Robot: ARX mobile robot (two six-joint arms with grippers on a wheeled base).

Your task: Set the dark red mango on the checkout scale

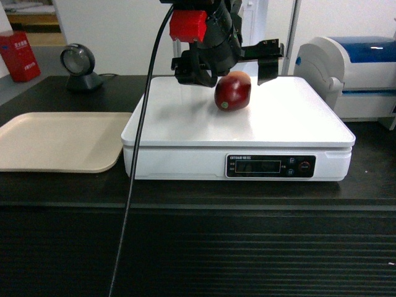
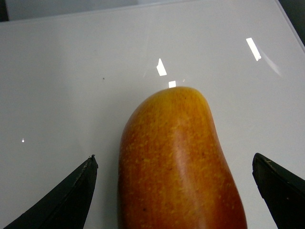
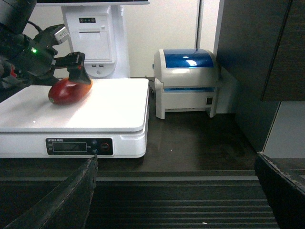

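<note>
1. I see the dark red mango [image 1: 232,91] lying on its side on the glossy white platform of the scale [image 1: 185,130], toward the platform's rear edge and a little right of its middle.
2. My left gripper [image 1: 232,65] hangs over the fruit from the front, its jaws spread wide, one black finger on each side of the mango.
3. In the left wrist view the mango [image 2: 178,167] fills the centre, with its yellow-orange end pointing away from the camera. Both fingertips [image 2: 71,195] stand clear of the skin, with white platform showing in the gaps. Nothing is clamped.
4. From the right wrist view I read the same: the mango [image 3: 69,91] rests on the platform near its back left part. One finger of the left gripper [image 3: 71,71] is right at the fruit's top; I cannot tell from here whether it touches.
5. My right gripper [image 3: 176,191] is held off the front of the checkout [image 1: 198,247], jaws wide apart and holding nothing. Only its two dark fingertips [image 3: 57,200] show at the lower corners of its own camera.
6. The scale sits on the dark counter top with its display panel [image 1: 270,166] facing me.
7. A beige tray [image 1: 55,139] lies just beside the scale's left edge. A white-and-blue printer [image 1: 352,74] stands at its right rear corner. A round black scanner [image 1: 80,68] sits at the counter's back left.
</note>
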